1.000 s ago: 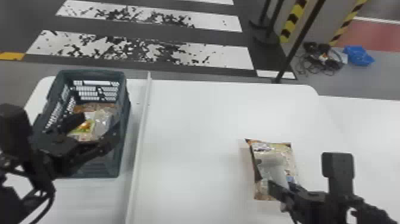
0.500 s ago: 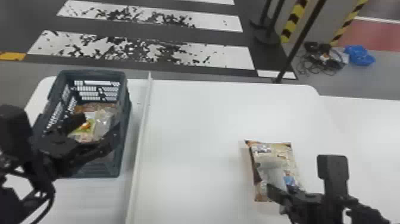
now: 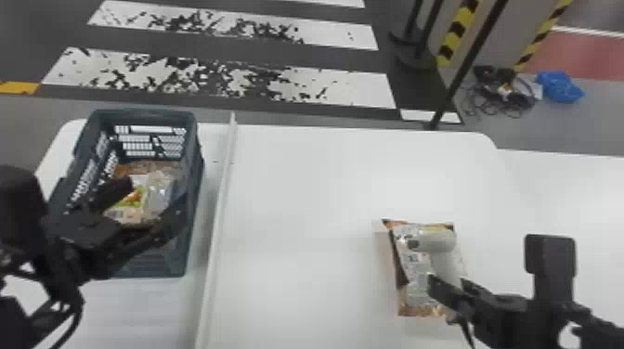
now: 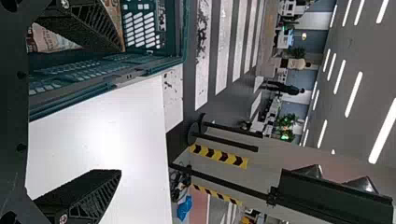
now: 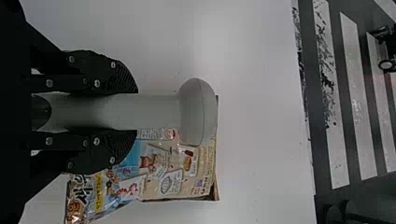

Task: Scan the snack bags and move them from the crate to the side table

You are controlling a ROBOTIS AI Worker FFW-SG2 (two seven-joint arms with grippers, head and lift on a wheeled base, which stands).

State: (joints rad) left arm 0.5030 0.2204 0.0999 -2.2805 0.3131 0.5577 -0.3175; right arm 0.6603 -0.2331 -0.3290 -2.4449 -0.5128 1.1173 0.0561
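In the head view the left hand [image 3: 151,199] covers part of the crate [image 3: 197,158], and the snack bags [image 3: 160,188] inside are too blurred to count. The pale scanner [image 3: 436,241] in the right hand [image 3: 448,284] hides part of the bag [image 3: 413,274] on the counter [image 3: 302,232]. The left wrist view's edge cuts off the crate, the right's cuts off that bag.

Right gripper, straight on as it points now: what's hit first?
The scanner in its jaws leads; it would probably meet the snack bag or the white table just past it. Height above them is unclear.
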